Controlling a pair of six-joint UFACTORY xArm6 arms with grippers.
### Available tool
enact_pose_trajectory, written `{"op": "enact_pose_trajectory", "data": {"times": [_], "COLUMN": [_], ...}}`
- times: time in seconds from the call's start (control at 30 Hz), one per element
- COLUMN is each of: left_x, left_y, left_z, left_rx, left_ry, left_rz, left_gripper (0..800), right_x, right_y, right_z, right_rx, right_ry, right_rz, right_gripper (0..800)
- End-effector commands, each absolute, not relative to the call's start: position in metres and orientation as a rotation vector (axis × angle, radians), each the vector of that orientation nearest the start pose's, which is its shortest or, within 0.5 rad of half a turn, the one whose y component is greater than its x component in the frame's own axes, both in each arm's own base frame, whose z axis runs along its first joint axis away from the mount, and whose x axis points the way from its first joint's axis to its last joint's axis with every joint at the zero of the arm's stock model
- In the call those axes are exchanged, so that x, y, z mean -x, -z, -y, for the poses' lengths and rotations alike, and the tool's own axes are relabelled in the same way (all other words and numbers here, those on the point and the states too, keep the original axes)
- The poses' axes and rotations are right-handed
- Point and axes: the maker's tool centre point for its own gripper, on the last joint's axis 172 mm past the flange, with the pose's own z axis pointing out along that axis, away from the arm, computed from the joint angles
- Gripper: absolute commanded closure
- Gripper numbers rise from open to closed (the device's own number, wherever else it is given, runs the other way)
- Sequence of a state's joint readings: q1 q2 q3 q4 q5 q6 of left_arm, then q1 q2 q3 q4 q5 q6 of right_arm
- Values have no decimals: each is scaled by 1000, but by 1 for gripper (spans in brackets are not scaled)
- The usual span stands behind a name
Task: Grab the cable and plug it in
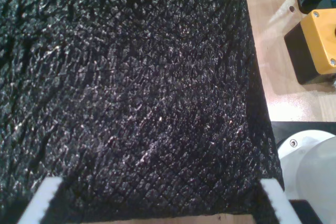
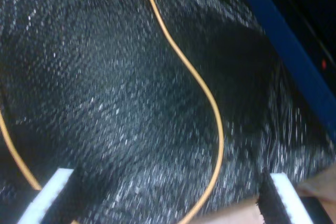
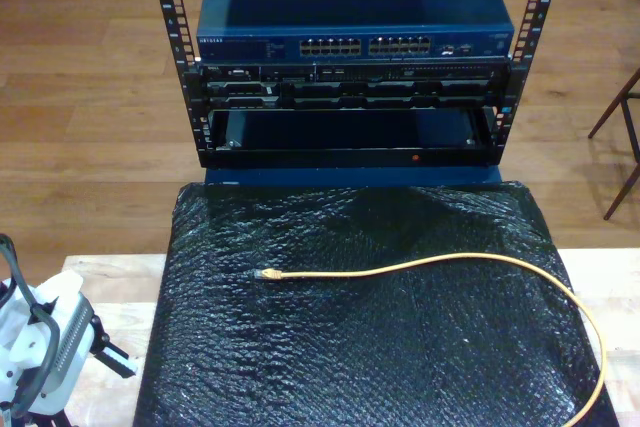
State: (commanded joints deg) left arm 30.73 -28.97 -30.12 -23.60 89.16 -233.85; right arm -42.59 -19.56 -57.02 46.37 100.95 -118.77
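Setting reads as a robotics or network test lab. At 12 o'clock in the exterior view stands an open equipment rack (image 3: 350, 67) with perforated black uprights, carrying a blue network switch (image 3: 352, 17) with rows of ports, and black panel units below it. A light wooden bench (image 3: 110, 287) carries a black textured mat (image 3: 360, 327). A yellow and black control box (image 1: 315, 45) sits on the bench beside the mat. The wood plank floor (image 3: 90, 127) surrounds the rack.
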Motion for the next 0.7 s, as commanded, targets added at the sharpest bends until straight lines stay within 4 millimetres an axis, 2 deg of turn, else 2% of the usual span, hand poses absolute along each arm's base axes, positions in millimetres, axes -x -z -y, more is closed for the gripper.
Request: {"op": "enact_pose_trajectory", "data": {"times": [0.1,0.27,0.4,0.7], "left_x": [-215,-217,-216,-214], "left_y": [-180,-181,-179,-173], "left_z": [-3,-4,-4,-3], "left_rx": [-1813,-1813,-1809,-1799], "left_ry": [-380,-382,-376,-364], "left_rz": [1769,1773,1759,1733], "left_gripper": [0,0,0,0], "right_x": [-352,-370,-375,-399], "right_y": [-357,-353,-352,-337], "right_z": [27,0,-20,-90], "right_rx": [1923,1903,1889,1819], "right_ry": [939,914,889,868], "right_rz": [1465,1539,1557,1638], "right_gripper": [2,1,2,2]}}
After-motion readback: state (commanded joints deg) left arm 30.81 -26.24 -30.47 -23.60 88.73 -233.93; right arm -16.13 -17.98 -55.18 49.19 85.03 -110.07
